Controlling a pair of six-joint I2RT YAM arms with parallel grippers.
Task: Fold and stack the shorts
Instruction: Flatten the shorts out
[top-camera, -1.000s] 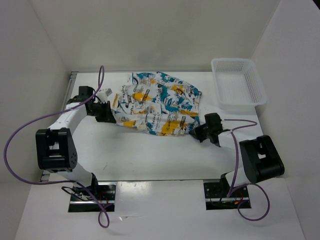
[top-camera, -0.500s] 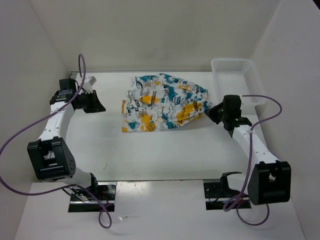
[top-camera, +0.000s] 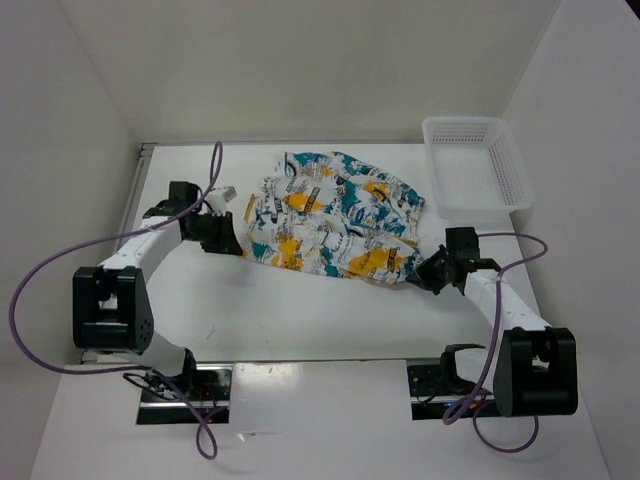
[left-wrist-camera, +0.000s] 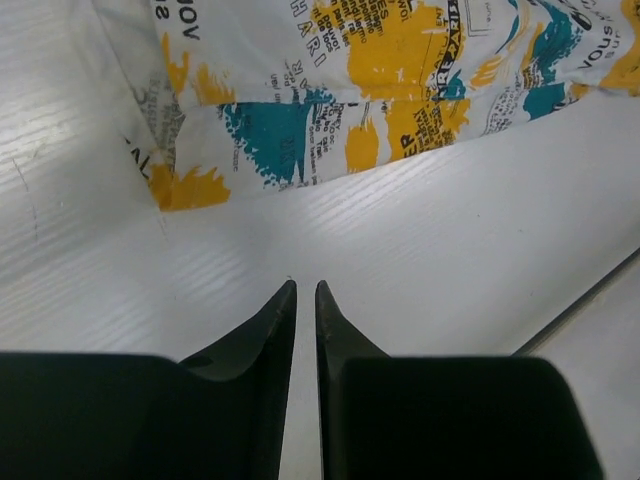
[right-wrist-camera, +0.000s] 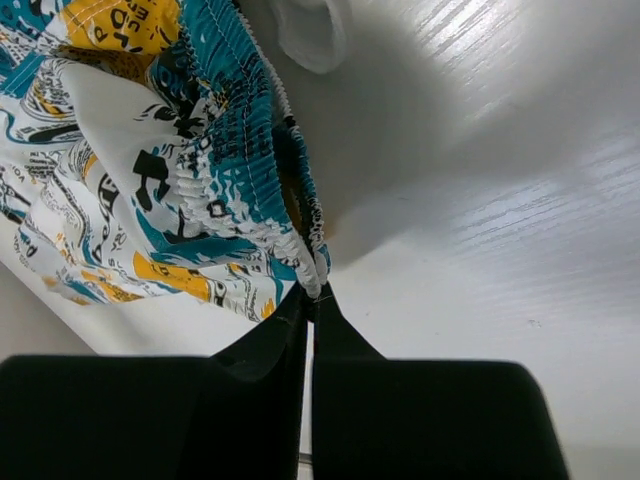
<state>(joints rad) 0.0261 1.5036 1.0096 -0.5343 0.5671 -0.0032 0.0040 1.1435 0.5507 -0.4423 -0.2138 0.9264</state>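
Observation:
The shorts, white with teal, orange-yellow and black print, lie spread and rumpled on the middle of the white table. My right gripper is at their near right corner. In the right wrist view it is shut on the teal elastic waistband of the shorts. My left gripper is at the shorts' left edge. In the left wrist view it is shut and empty over bare table, with the hem of the shorts a little ahead of the tips.
A white plastic mesh basket stands at the back right of the table, close to the shorts' right end. White walls enclose the table at the left, back and right. Purple cables loop from both arms.
The right gripper has pulled the shorts' right corner toward the near side, spreading the cloth. The left gripper has swung out to the left and back in to the shorts' left edge.

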